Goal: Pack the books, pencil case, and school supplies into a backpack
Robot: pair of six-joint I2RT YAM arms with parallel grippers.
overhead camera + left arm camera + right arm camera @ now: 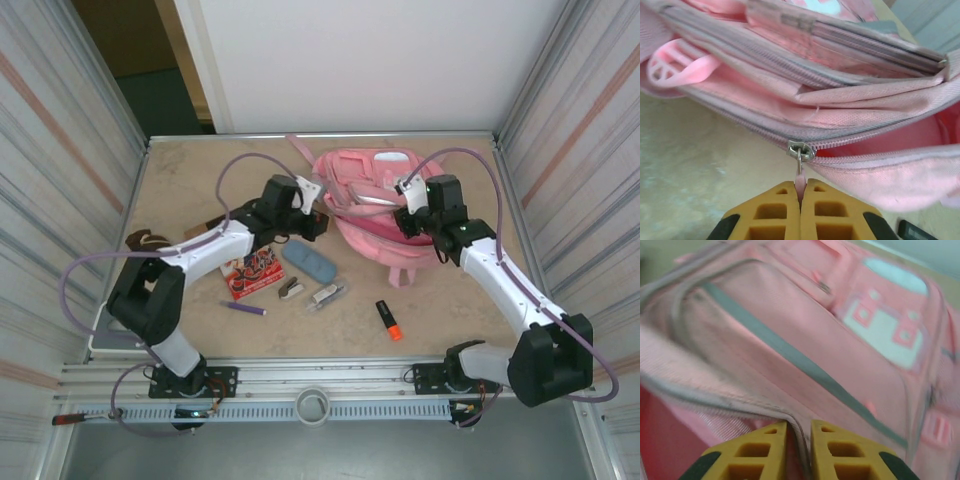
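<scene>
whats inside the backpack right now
Through the part-open zip of the backpack, only bare pink lining shows, with nothing packed in sight. The deeper inside is covered by the fabric, so its contents cannot be told.

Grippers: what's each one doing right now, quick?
Left gripper: closed on the backpack's zipper pull.
Right gripper: jaws narrow around the backpack's opening rim; firm grip cannot be told.

A robot lab cell. Tall ribbed panels point(60, 150) wall the beige bench point(190, 180) outward of the left pincer point(318, 224) and the right pincer point(408, 224); a white board point(380, 60) stands beyond both, and behind them the arm bases point(185, 378) sit bolted to an aluminium rail point(320, 374), purple cables point(90, 262) looping alongside.
</scene>
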